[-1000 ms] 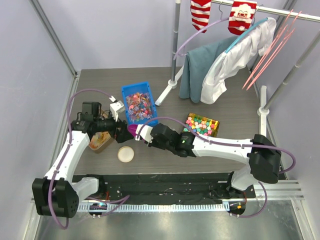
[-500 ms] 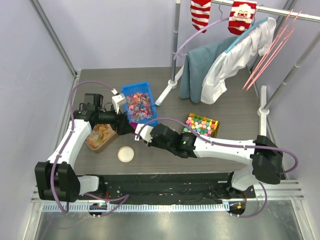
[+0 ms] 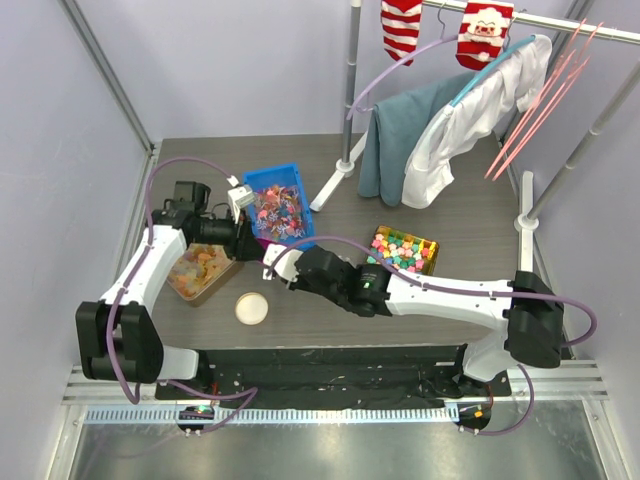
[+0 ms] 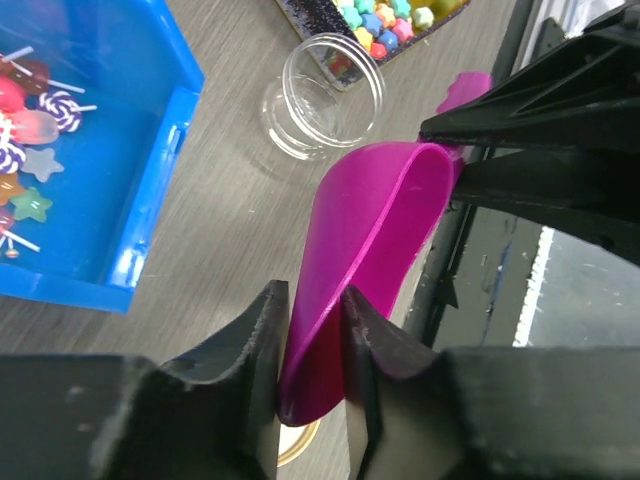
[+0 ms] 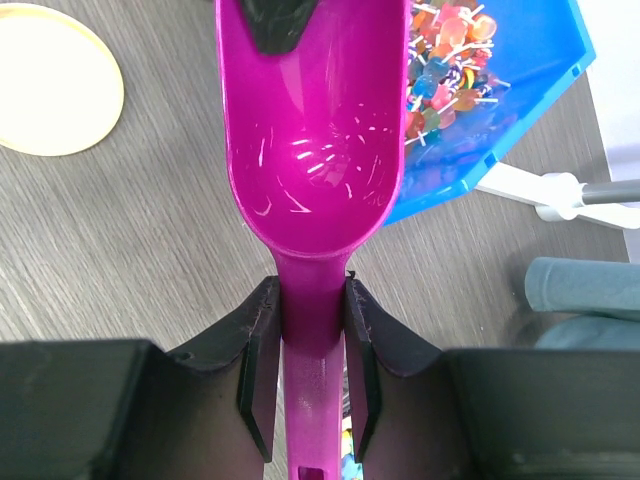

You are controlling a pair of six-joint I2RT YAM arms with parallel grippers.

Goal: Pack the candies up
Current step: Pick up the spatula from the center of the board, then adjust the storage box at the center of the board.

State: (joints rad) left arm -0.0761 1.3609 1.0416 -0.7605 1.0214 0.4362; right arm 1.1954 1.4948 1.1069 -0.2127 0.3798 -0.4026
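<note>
We see the candies (image 5: 450, 45) piled in the blue bin (image 4: 150, 170), which sits on the far left part of the bench (image 3: 450, 190). They are small, mostly red and pink, with some blue and white. They point every which way, so the pile has no one long line.

A pink scoop (image 5: 310, 150) hangs just beside the near corner of the bin. Both hands hold it. The right hand (image 5: 310, 310) is clamped on the thin handle, with one finger on each side. The left hand (image 4: 312, 340) is clamped on the front lip of the bowl, one finger inside the bowl and one outside.

The scoop's long line runs straight from the right hand to the left hand. Seen from above, its front end points toward the far left of the bench. The open side of the bowl faces up.

A clear jar (image 4: 320, 95) stands upright on the bench near the scoop, its mouth open. A round yellow lid (image 3: 252, 308) lies flat on the bench, on the near side of the scoop.
</note>
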